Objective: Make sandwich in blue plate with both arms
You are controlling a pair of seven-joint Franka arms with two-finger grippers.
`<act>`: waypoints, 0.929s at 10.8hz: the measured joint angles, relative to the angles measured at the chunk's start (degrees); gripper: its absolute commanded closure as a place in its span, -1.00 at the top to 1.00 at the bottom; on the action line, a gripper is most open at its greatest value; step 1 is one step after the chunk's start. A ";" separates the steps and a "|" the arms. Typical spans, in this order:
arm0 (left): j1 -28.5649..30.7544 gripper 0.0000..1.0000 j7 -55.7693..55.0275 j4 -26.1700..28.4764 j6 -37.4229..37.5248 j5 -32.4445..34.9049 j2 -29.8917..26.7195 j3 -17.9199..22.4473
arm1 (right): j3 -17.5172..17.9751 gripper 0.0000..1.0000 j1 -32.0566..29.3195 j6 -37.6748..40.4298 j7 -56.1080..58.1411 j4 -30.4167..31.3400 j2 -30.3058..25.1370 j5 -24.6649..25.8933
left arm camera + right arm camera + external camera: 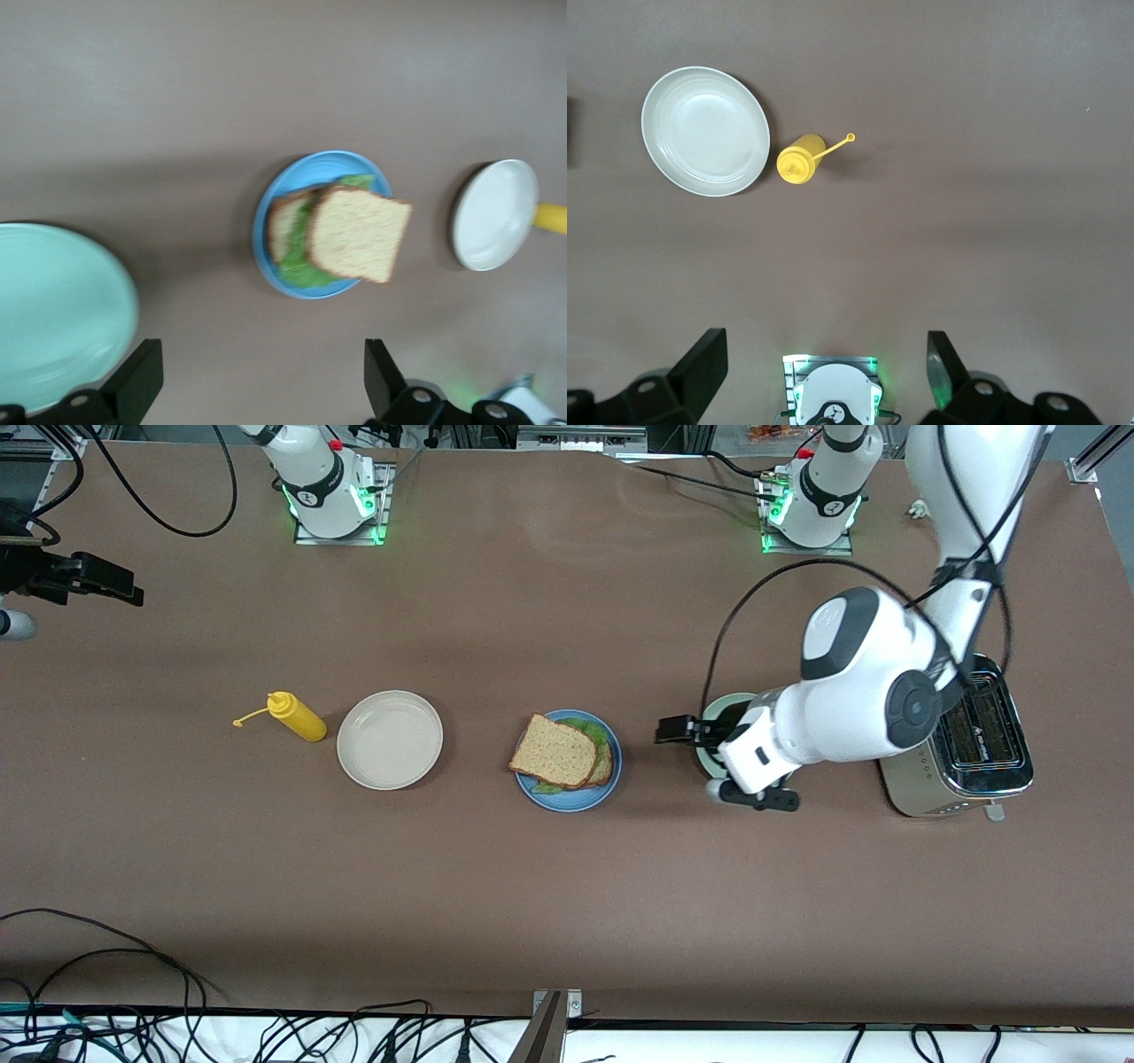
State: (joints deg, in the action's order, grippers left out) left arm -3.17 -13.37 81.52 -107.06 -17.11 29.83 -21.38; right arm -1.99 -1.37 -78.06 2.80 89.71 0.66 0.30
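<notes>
- Sandwich (563, 754) sits on blue plate (568, 793), mid-table. Top slice is skewed, one corner overhanging the rim; lettuce shows under it. A nudge could slide that slice onto the table.
- Left gripper (675, 730) hangs empty with fingers spread, over the mint-green plate (716, 717), beside the blue plate. A low sweep toward the sandwich risks clipping either rim.
- Toaster (979, 737) stands close under the left arm's elbow; a wide swing could knock it.
- Right gripper (824, 372) waits up high, released and empty, with the cream-white plate (706, 131) and mustard bottle (799, 160) below. Little hazard there.
</notes>
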 measured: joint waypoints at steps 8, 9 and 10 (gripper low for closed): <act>-0.07 1.00 10.38 -0.18 16.14 17.18 -14.66 9.58 | -0.14 1.00 0.03 0.04 0.00 -0.25 0.19 -0.01; -0.13 1.00 11.69 -0.21 16.23 17.18 -16.27 11.68 | -0.15 1.00 0.04 -0.01 -0.11 -0.29 0.21 -0.01; -0.17 1.00 12.45 -0.22 16.35 17.18 -17.86 13.54 | -0.15 1.00 0.06 -0.89 -0.24 -0.37 0.21 0.00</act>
State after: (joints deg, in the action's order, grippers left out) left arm -3.33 -0.93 81.30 -90.71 0.08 11.98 -7.84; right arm -2.14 -1.31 -78.95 2.56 89.35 0.88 0.31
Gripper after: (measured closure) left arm 0.000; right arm 0.000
